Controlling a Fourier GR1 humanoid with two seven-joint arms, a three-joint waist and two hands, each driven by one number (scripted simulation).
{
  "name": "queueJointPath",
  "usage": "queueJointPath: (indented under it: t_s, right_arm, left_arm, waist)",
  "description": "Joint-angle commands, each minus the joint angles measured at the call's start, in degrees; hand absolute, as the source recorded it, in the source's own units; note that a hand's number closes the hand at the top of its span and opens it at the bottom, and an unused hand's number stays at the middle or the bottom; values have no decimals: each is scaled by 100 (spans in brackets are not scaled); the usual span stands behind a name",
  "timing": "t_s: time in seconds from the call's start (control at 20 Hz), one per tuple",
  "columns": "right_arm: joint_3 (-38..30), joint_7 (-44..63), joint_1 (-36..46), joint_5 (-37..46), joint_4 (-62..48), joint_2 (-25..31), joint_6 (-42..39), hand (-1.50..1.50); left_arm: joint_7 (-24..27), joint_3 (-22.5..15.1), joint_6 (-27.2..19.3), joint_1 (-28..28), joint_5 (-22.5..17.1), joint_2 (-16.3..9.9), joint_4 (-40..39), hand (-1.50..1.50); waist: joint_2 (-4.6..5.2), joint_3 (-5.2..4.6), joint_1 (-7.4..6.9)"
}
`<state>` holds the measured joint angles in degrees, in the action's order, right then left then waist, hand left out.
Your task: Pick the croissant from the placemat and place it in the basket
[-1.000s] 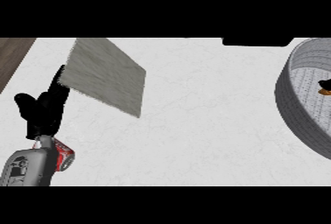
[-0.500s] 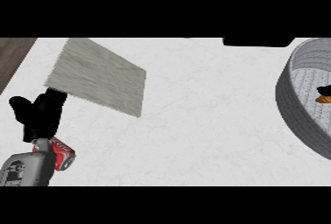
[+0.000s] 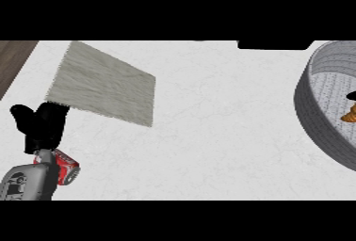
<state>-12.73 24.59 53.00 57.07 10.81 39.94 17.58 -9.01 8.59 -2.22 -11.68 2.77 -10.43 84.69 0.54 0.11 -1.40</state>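
I see the croissant (image 3: pixel 350 114) at far right of frame, already inside the basket (image 3: pixel 314 127), w/ the placemat (image 3: pixel 104 84) bare upper left. My left robot hand (image 3: pixel 42 126) rests lower left, fingers straight and together, holding nothing; right robot hand not visible, so can't tell which is nearer

Matt, rough cloth on the placemat (image 3: pixel 104 84); smooth pale marble-like counter (image 3: pixel 222 141); coarse grey weave on the basket (image 3: pixel 316 117); golden-brown croissant (image 3: pixel 350 114).
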Motion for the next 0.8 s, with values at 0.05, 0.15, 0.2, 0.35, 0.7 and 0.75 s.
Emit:
queueJointPath:
  t_s: [0.05,0.15,0.2,0.35,0.7,0.75]
  right_arm:
    - [-435,-228,-29,-455,388,-32,674,-150]
    - [-706,-349,-78,-735,560,69,902,-150]
    - [-846,-300,187,-873,623,151,820,-150]
    - [-1215,-273,9,-1271,909,42,1303,-150]
    - [-1905,-470,-865,-2229,1823,209,1172,-150]
    - [-2044,-601,-1070,-2415,2032,212,1172,-150]
  left_arm:
    - [-26,-66,-129,39,69,112,152,0]
    - [-151,128,57,98,-173,-46,204,0]
    - [80,43,62,183,-72,-14,147,0]
    - [-135,162,-84,-48,-21,-96,57,0]
    - [-269,120,-77,113,-33,-46,189,0]
    - [-211,177,-34,277,-83,-71,220,0]
  waist:
    - [-25,-2,44]
    - [-39,-2,57]
    - [-29,-3,32]
    - [-59,-5,157]
    - [-131,-17,337]
    - [-149,-18,372]
